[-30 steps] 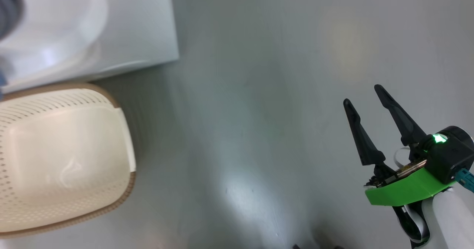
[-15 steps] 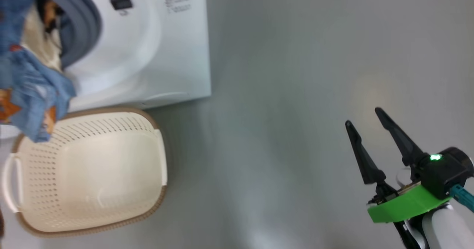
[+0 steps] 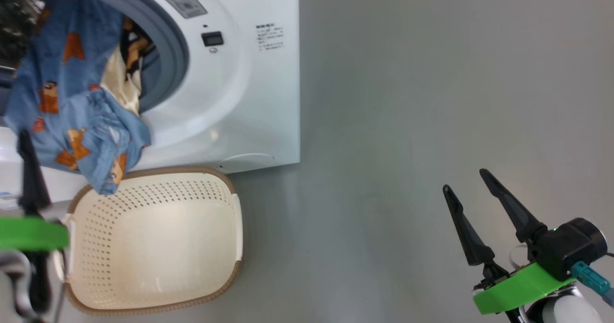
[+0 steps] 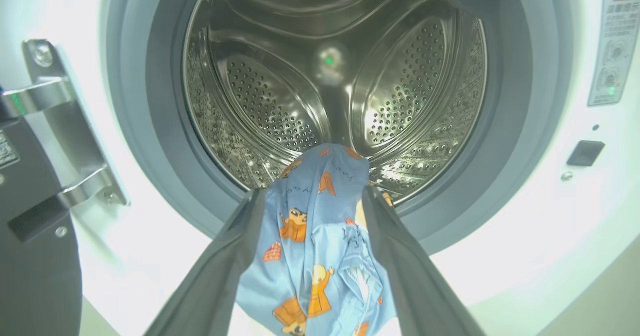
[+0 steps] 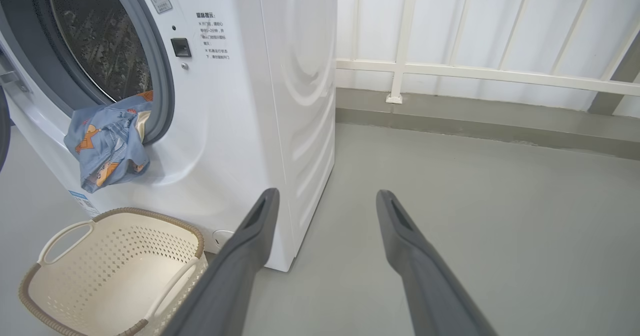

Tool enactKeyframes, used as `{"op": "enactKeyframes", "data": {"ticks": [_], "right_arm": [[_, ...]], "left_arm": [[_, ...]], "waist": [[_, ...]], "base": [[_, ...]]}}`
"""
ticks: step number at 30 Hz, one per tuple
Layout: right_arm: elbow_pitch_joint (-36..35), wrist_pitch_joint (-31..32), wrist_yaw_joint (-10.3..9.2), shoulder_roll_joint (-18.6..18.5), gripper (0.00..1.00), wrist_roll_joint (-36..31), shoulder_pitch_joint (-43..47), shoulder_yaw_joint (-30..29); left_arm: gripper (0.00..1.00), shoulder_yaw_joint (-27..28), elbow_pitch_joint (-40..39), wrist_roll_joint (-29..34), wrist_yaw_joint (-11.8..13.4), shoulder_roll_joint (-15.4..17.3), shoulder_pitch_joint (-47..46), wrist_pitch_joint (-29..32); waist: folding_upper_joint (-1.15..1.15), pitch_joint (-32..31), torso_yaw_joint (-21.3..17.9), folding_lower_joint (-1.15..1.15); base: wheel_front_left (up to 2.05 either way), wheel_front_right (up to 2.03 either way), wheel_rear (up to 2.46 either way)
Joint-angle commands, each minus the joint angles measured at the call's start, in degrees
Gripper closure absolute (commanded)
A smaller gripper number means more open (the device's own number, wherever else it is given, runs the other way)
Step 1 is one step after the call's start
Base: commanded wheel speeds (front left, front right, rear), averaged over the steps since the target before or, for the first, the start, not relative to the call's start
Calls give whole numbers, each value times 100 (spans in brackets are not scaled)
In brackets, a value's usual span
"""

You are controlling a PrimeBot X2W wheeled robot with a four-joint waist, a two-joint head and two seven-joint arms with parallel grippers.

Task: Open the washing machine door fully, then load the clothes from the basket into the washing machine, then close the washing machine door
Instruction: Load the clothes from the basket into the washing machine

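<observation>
Clothes (image 3: 72, 97) half loaded, door (image 4: 35, 276) open
Basket (image 3: 153, 251) empty; clothes drape over the gasket (image 3: 168, 59). Left end effector (image 4: 312, 191) and right end effector (image 3: 464, 179) gape, empty. Closing remains.

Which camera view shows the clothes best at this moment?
The right wrist view: the clothes hang whole and unobstructed from the washing machine opening. The head view shows them larger, from above. The left wrist view crops their lower end.

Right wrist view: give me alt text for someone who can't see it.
The blue printed clothes hang out over the lower lip of the open washing machine, above the empty cream basket. The right gripper, fingers open, points toward the machine's front corner.
</observation>
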Motion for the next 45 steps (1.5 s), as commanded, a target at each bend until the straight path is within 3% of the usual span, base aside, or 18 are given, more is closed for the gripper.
{"op": "enactKeyframes", "data": {"ticks": [1,8,19,45], "right_arm": [[-168,22,9,-17,0,-47,117,99],[-168,63,9,57,0,-87,230,119],[-175,101,9,114,0,-100,318,152],[-177,148,9,120,0,-116,367,175]], "left_arm": [[0,223,-330,-30,-9,105,283,-30],[0,199,-839,3,22,-428,1154,-30],[0,-104,-975,380,26,-830,1790,-30],[0,-129,-1107,484,24,-1087,1967,-30]], "waist": [[0,-158,100,0],[0,-354,109,0],[0,-536,50,0],[0,-547,82,0]], "base": [[0,0,0],[0,0,0],[0,0,0],[0,0,0]]}}
